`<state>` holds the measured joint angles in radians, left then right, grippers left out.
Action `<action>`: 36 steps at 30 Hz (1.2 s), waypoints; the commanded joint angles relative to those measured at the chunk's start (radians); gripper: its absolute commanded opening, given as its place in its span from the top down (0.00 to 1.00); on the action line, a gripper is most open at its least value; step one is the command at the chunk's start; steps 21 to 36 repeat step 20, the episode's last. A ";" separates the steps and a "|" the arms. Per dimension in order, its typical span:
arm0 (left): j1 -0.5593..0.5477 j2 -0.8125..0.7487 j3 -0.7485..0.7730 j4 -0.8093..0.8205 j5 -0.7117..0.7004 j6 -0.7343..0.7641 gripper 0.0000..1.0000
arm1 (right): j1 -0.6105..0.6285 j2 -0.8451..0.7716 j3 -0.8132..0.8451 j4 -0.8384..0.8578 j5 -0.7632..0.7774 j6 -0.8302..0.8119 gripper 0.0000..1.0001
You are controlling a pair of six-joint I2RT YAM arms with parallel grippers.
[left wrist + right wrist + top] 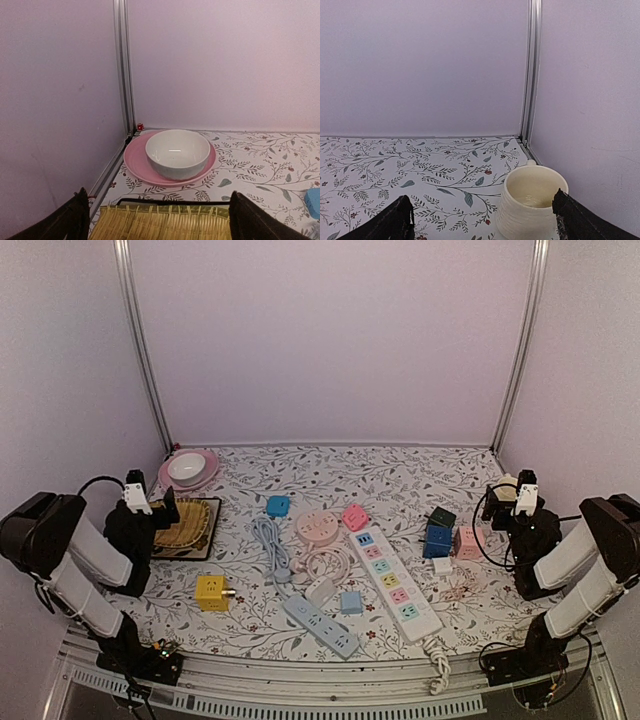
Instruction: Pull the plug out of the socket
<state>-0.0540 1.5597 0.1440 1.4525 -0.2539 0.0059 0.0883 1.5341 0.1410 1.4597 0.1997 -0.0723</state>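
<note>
Resting: yellow cube socket (pixel 210 592) | woven bamboo mat (pixel 185 525) | glossy white bowl (pixel 177 152)

We see soft, even light with a pinkish-lilac cast in all three views. Shadows on the table (pixel 400 480) are faint and short. In the overhead view the frame posts (pixel 142 350) lean outward, a wide-angle bend. A small glint sits inside the white bowl (pixel 177 152). Both wrist views look slightly soft and grainy, and dimmer toward the bottom corners.
</note>
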 commanded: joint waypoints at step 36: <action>0.010 -0.004 0.091 -0.121 0.097 0.038 0.03 | -0.010 0.009 0.028 -0.012 0.010 0.006 0.01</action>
